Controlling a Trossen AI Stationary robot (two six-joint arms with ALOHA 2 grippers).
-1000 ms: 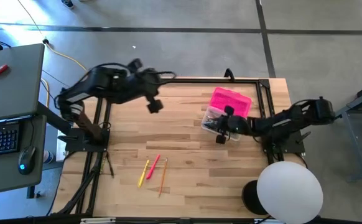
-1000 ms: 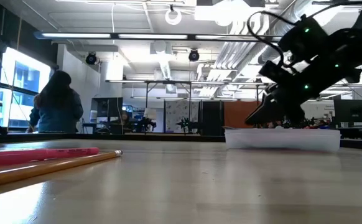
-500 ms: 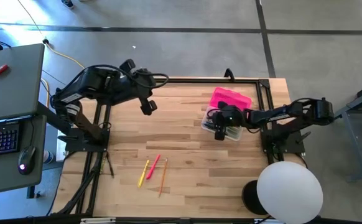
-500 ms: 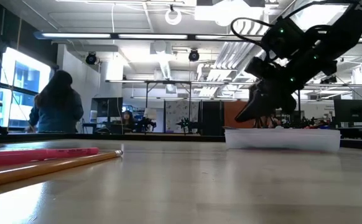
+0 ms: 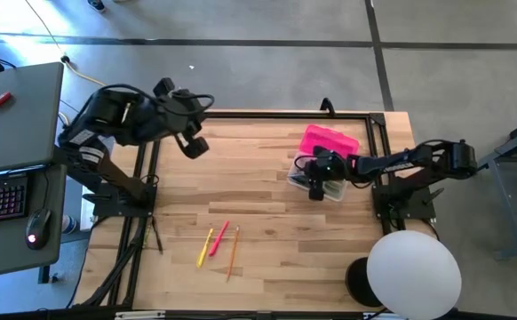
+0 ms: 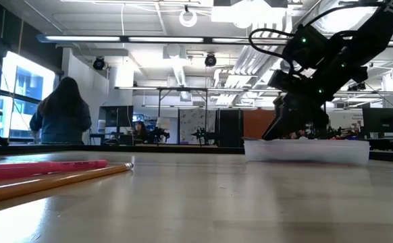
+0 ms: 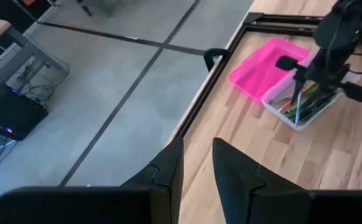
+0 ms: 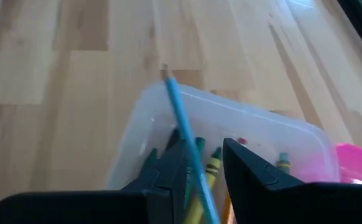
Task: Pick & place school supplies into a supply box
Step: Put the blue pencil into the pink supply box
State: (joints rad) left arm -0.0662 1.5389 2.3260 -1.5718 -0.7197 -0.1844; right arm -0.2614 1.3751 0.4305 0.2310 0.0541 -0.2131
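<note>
Near edge of light wooden table [image 5: 267, 222]: thin yellow pencil [image 5: 203, 248], pink-red pen [image 5: 218, 237], orange pencil [image 5: 234, 251] lie loose, close together. Light, stiff, round, likely to roll; pinch mid-shaft, across length.
Farther right: right gripper [image 8: 201, 163] over clear plastic supply box [image 8: 231, 134], jaws narrow, not yet closed on thin blue pen [image 8: 180, 118], tip slanting out over box rim. Pink lid [image 5: 330, 142] just beyond box.
Far left: left gripper [image 7: 196, 168] raised over table edge, jaws narrow, empty.

A dark two-fingered pincer [image 6: 287, 129] hangs over the near end of a shallow clear plastic box [image 6: 307, 150] on the pale wooden worktop [image 6: 203, 202]. Well apart from that pincer lie a pink pen [image 6: 41, 167] and a yellow pencil [image 6: 51, 181].
</note>
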